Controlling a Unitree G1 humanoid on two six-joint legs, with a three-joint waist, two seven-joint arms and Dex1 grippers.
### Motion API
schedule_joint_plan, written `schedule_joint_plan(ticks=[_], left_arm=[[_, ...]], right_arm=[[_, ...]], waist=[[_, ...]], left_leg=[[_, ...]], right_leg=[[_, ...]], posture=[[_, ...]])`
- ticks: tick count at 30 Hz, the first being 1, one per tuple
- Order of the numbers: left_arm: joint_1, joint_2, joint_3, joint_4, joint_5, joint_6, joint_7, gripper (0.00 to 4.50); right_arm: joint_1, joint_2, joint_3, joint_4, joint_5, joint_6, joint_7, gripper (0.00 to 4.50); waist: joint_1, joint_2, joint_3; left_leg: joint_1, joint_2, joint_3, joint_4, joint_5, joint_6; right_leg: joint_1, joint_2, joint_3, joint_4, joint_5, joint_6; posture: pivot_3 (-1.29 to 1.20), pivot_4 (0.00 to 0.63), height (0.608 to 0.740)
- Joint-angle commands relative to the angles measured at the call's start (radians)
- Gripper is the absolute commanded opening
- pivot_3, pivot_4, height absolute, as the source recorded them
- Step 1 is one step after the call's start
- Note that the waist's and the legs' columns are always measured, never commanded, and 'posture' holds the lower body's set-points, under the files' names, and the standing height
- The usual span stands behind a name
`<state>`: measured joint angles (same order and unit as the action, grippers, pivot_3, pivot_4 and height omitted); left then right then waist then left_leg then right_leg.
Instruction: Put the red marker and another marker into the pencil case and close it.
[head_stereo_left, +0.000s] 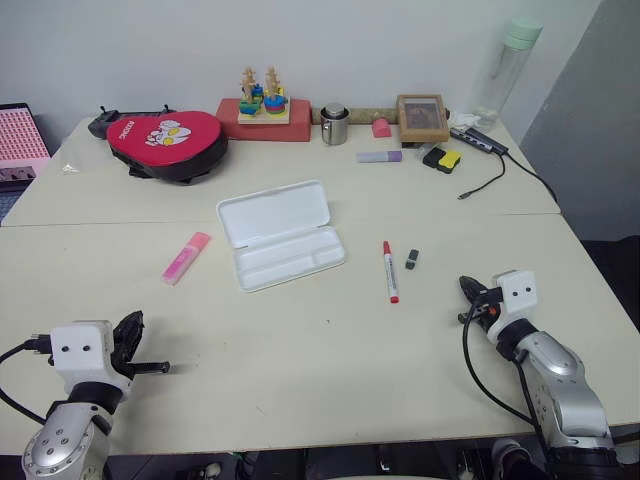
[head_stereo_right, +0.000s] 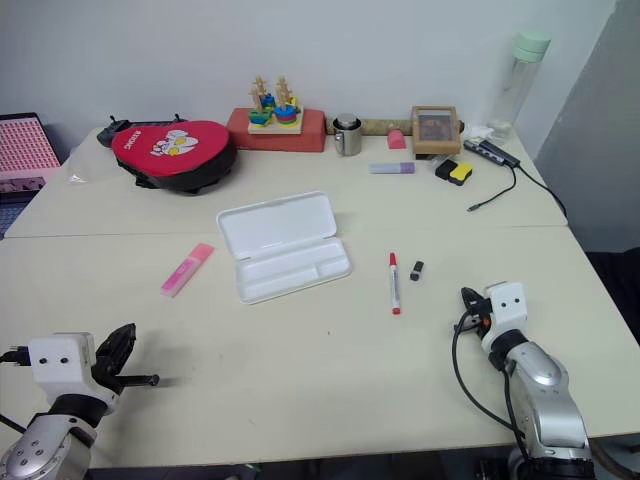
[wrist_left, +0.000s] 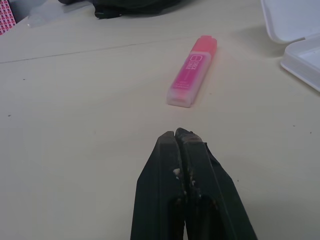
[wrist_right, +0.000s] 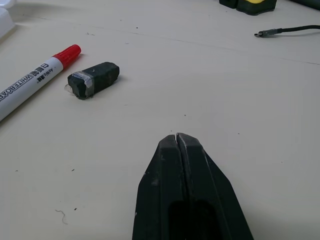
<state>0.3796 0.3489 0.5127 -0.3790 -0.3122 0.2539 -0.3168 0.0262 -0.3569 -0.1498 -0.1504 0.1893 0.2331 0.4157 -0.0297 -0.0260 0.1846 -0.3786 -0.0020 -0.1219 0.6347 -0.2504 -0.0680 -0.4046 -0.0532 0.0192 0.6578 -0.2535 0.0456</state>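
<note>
The pencil case (head_stereo_left: 282, 235) lies open mid-bench, lid flat behind its tray, nothing in it yet. The red marker (head_stereo_left: 389, 271) rests just right of it, long axis running toward and away from the robot, cap at the far end. It sits ahead and to the left of the right end effector (head_stereo_left: 468, 290), the nearer arm, whose fingers are pressed together and empty. A small black block (head_stereo_left: 411, 259) lies close beside the marker and may crowd the grasp. The pink highlighter (head_stereo_left: 186, 257) lies left of the case, angled, straight ahead of the left end effector (head_stereo_left: 131, 328), likewise closed on nothing, with bare bench (head_stereo_left: 300, 370) between
</note>
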Motion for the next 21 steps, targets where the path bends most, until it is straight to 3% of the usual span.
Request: schedule_joint_plan(ticks=[1, 13, 21], left_arm=[[-0.007, -0.004, -0.010, -0.012, 0.000, -0.024, -0.001, 0.05], [-0.009, 0.009, -0.003, 0.060, 0.006, -0.056, -0.019, 0.05], [-0.007, 0.033, 0.034, 0.079, -0.066, -0.065, -0.091, 0.05]], right_arm=[[-0.012, -0.004, -0.006, -0.030, 0.018, -0.001, 0.006, 0.00], [-0.029, -0.006, -0.012, -0.032, 0.043, 0.043, 0.012, 0.00], [-0.059, -0.011, -0.037, -0.041, 0.113, 0.081, 0.031, 0.00]], waist=[[0.000, 0.000, 0.000], [0.000, 0.000, 0.000], [0.000, 0.000, 0.000]], left_leg=[[0.000, 0.000, 0.000, 0.000, 0.000, 0.000], [0.000, 0.000, 0.000, 0.000, 0.000, 0.000], [0.000, 0.000, 0.000, 0.000, 0.000, 0.000]], right_leg=[[0.000, 0.000, 0.000, 0.000, 0.000, 0.000], [0.000, 0.000, 0.000, 0.000, 0.000, 0.000], [0.000, 0.000, 0.000, 0.000, 0.000, 0.000]], posture=[[0.00, 0.150, 0.740], [0.00, 0.150, 0.740], [0.00, 0.150, 0.740]])
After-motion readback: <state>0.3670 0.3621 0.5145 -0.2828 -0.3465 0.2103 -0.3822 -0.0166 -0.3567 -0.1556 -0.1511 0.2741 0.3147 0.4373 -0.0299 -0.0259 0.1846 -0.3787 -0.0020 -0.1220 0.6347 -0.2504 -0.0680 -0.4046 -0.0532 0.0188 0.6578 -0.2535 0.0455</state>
